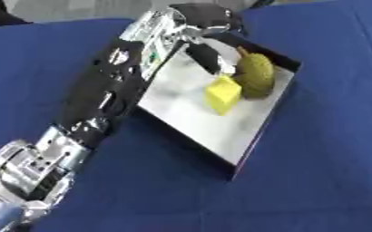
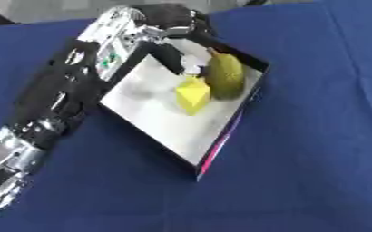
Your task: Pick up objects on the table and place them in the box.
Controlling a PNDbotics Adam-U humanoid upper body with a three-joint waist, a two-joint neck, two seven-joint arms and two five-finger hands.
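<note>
A shallow box (image 1: 195, 118) with a white floor and dark rim lies askew on the blue table. Inside it, toward the far end, a yellow block (image 1: 222, 94) rests against a spiky yellow-green fruit (image 1: 255, 74). My left arm reaches from the lower left up along the box's left side. Its hand (image 1: 198, 21) hangs over the box's far corner. A straight dark finger (image 1: 208, 58) points down into the box just left of the fruit, holding nothing that I can see. My right hand shows in neither view.
A blue cloth (image 1: 324, 158) covers the table around the box. My left forearm (image 1: 102, 95) lies across the box's left rim. A pale strip of floor (image 2: 54, 9) shows beyond the table's far edge.
</note>
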